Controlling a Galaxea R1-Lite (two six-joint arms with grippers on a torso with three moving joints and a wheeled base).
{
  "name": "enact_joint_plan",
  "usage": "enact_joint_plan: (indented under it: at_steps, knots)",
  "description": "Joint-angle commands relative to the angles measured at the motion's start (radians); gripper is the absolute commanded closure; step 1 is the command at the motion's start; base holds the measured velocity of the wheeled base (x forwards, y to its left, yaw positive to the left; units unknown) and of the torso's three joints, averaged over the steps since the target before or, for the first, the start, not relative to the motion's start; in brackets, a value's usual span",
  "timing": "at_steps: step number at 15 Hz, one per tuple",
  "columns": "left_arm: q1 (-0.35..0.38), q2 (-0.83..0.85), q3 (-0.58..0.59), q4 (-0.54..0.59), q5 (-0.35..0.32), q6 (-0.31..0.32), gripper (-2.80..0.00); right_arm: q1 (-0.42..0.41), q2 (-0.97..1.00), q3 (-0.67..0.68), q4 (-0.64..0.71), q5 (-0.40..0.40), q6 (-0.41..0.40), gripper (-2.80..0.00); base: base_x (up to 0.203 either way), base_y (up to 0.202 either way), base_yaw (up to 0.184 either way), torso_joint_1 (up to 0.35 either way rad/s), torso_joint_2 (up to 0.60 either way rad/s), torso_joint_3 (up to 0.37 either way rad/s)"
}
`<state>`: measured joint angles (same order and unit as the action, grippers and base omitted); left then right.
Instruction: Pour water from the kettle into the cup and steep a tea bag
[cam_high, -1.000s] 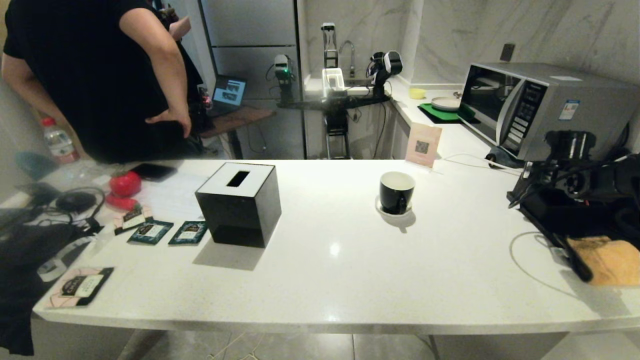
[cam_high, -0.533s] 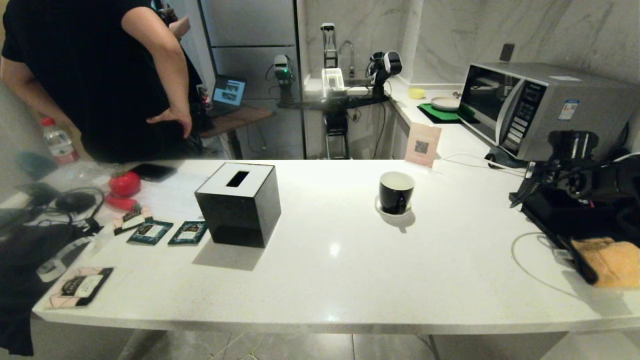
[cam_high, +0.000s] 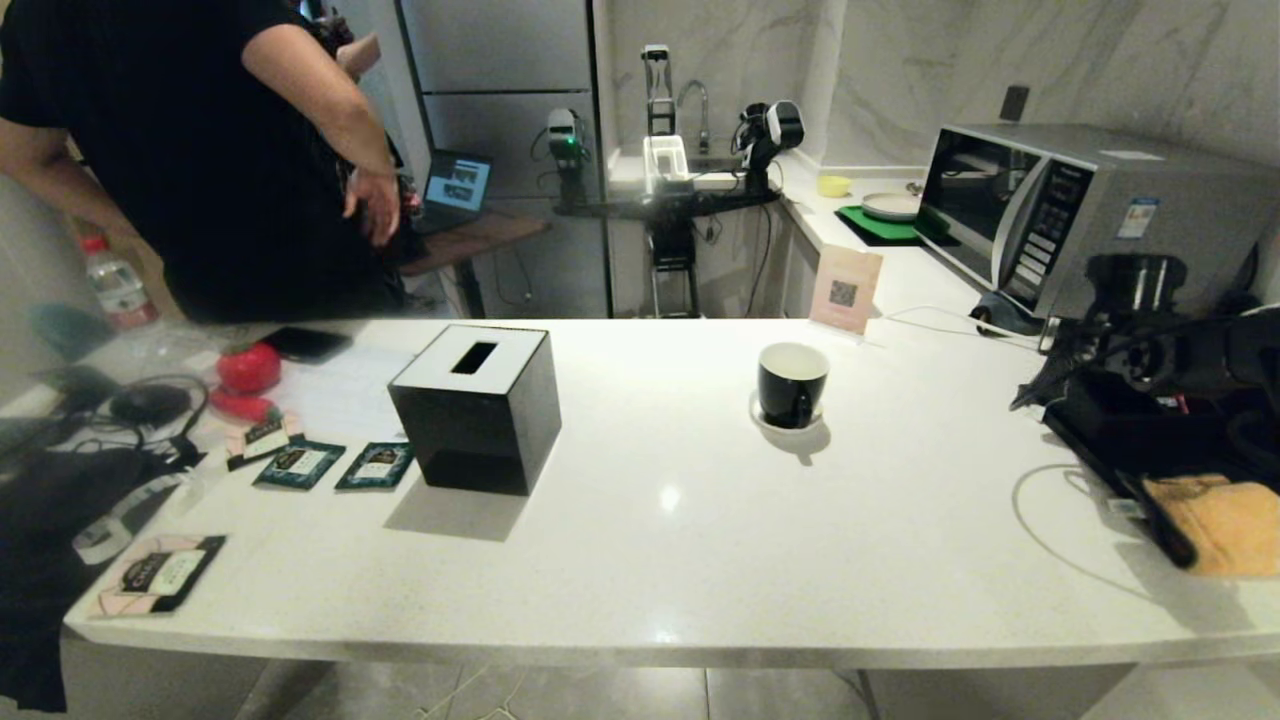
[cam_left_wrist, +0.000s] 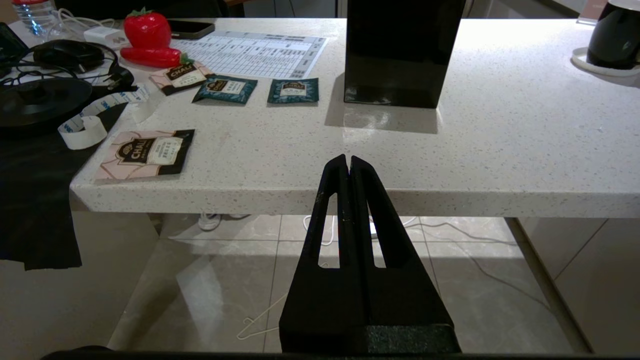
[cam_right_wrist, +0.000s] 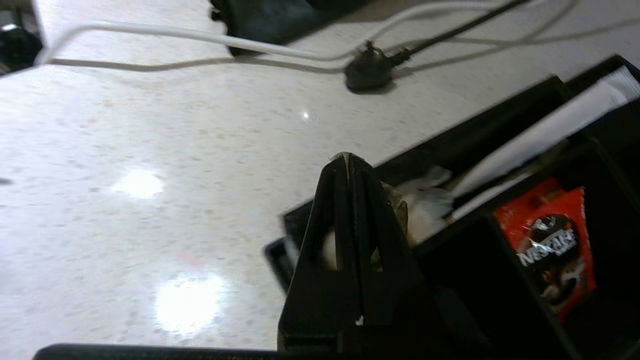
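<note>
Right gripper (cam_right_wrist: 348, 159) closed over black organiser tray (cam_right_wrist: 450, 150) at counter's right; whether it holds anything unclear. Left gripper (cam_left_wrist: 348, 161) closed, near the counter's front edge. Cup (cam_high: 793, 383) centre-right.

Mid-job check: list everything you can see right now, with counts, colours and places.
cup: one, black, white inside, on white saucer, counter centre-right
tissue box: one, black, white top, counter centre-left
teal sachets: two, left of tissue box
pink-and-black sachets: two, counter left
microwave: one, silver, far right
organiser: one, black, counter right
tea bag: one, grey-brown, in organiser
person: one, black shirt, behind counter
left end effector: shut, low before counter edge
right end effector: shut, over organiser by tea bag
</note>
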<state>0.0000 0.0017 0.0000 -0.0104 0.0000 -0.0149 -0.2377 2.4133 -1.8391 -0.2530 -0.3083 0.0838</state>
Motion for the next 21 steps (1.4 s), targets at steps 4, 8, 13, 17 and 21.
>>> enact_joint_plan:
  at_steps: [4, 8, 13, 17, 21]
  knots:
    - [0.000, 0.000, 0.000, 0.000, 0.000, 0.000, 0.00, 0.014, -0.042, 0.000, -0.008, -0.004, 0.000, 0.00, 0.000, 0.000, 0.000, 0.000, 0.00, 0.000]
    - [0.000, 0.000, 0.000, 0.000, 0.000, 0.000, 0.00, 0.014, -0.070, 0.022, -0.039, -0.011, 0.001, 0.00, 0.000, 0.000, 0.000, 0.000, 0.00, 0.000]
    - [0.000, 0.000, 0.000, 0.000, 0.000, 0.000, 0.00, 0.012, -0.123, 0.062, -0.053, -0.012, 0.001, 0.00, 0.000, 0.000, 0.000, 0.000, 0.00, 0.000]
    - [0.000, 0.000, 0.000, 0.000, 0.000, 0.000, 0.00, 0.012, -0.203, 0.154, -0.097, -0.012, -0.003, 0.00, 0.000, 0.000, 0.000, 0.000, 0.00, 0.000]
    - [0.000, 0.000, 0.000, 0.000, 0.000, 0.000, 0.00, 0.016, -0.298, 0.257, -0.141, -0.012, -0.010, 0.00, 0.000, 0.000, 0.000, 0.000, 0.00, 0.000]
